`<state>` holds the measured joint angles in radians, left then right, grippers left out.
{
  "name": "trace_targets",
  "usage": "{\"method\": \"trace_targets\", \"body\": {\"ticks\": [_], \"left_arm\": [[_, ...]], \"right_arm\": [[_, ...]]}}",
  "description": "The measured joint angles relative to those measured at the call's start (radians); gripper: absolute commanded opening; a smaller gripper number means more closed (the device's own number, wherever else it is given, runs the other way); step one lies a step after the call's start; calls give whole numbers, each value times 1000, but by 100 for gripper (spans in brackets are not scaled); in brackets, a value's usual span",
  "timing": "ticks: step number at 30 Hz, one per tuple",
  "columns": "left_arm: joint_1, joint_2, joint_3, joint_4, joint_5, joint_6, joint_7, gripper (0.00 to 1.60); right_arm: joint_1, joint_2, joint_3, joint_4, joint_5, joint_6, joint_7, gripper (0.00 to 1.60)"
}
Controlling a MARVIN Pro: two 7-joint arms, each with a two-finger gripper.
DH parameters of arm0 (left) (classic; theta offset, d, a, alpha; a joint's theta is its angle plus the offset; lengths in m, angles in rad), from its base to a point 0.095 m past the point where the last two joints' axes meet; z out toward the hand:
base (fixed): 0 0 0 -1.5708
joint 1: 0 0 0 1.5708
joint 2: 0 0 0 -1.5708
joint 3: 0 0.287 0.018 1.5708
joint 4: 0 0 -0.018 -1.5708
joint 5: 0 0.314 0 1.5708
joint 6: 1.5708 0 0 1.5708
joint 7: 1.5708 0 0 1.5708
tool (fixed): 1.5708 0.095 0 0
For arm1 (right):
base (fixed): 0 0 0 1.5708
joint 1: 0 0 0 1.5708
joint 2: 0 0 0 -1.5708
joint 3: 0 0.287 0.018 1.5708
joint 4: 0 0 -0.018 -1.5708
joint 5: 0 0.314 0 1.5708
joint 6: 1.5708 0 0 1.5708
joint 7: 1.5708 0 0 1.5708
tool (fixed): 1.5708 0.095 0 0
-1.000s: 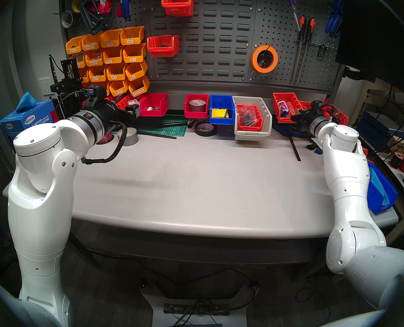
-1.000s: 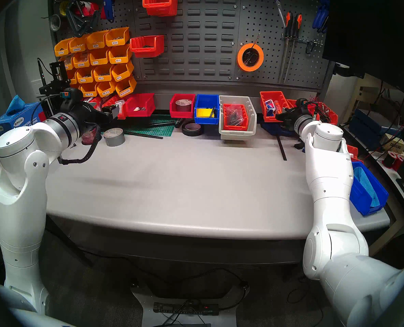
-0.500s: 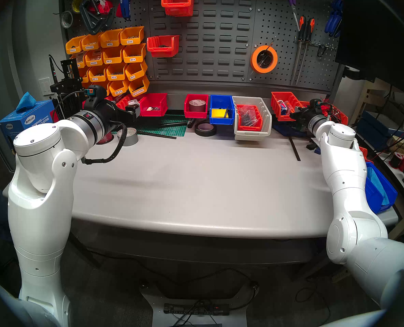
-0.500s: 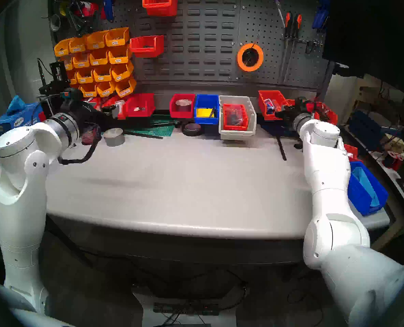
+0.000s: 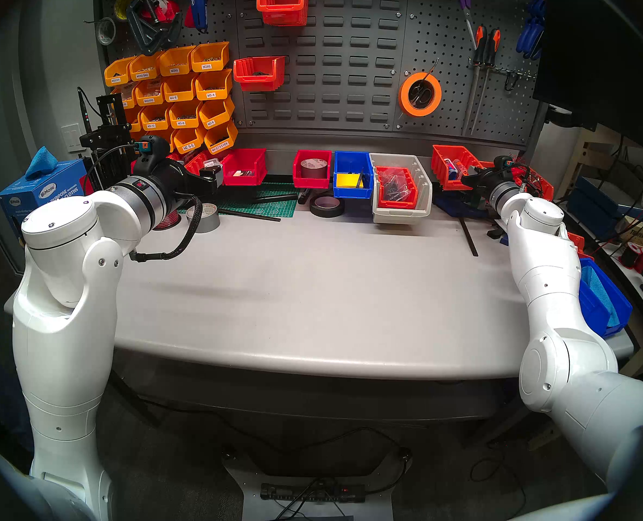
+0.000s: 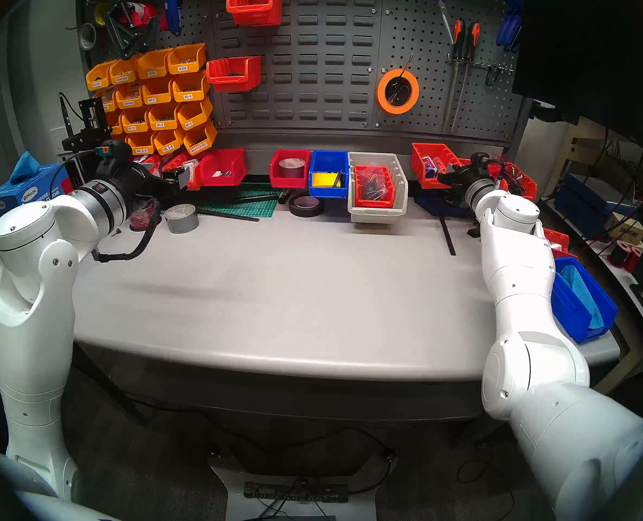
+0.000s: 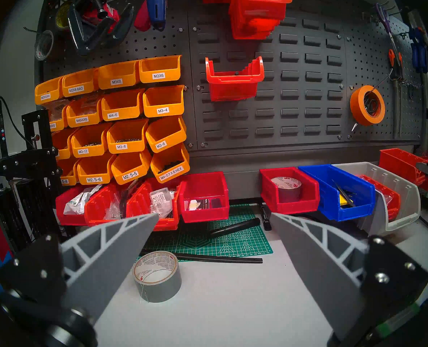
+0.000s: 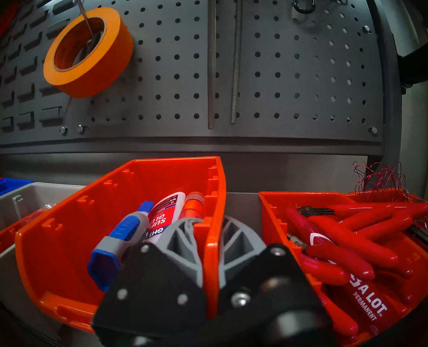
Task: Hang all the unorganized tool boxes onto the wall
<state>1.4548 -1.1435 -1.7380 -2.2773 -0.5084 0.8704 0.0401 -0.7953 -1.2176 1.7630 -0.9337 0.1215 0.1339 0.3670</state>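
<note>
My right gripper is shut on the right side wall of an orange-red ribbed tool box holding glue bottles, at the table's back right. In the right wrist view one finger is inside the box and one outside, and the box is tilted. My left gripper is open and empty, hovering in front of a bright red tool box on the table. The louvred wall carries three hung orange-red boxes.
A second orange-red bin with red pliers sits right of the held box. A red bin with tape, a blue bin and a clear bin line the back. Grey duct tape lies under my left gripper.
My right gripper has shifted a little left and up with the orange-red tool box, which has moved with it. The left arm has not moved.
</note>
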Motion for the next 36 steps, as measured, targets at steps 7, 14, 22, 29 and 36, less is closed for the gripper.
{"method": "trace_targets", "body": {"ticks": [7,14,22,29,36], "left_arm": [[0,1,0,0,-1,-1,1,160],[0,2,1,0,-2,-2,3,160],[1,3,1,0,-3,-3,4,160],[1,4,2,0,-5,-3,5,160],[1,4,2,0,-6,-3,6,160]], "right_arm": [[10,1,7,27,10,-15,-2,0],[23,6,9,47,8,-12,-3,0],[26,7,9,39,7,1,-2,0],[17,-5,4,-14,7,47,-3,0],[4,-17,5,-56,5,91,-21,0]]}}
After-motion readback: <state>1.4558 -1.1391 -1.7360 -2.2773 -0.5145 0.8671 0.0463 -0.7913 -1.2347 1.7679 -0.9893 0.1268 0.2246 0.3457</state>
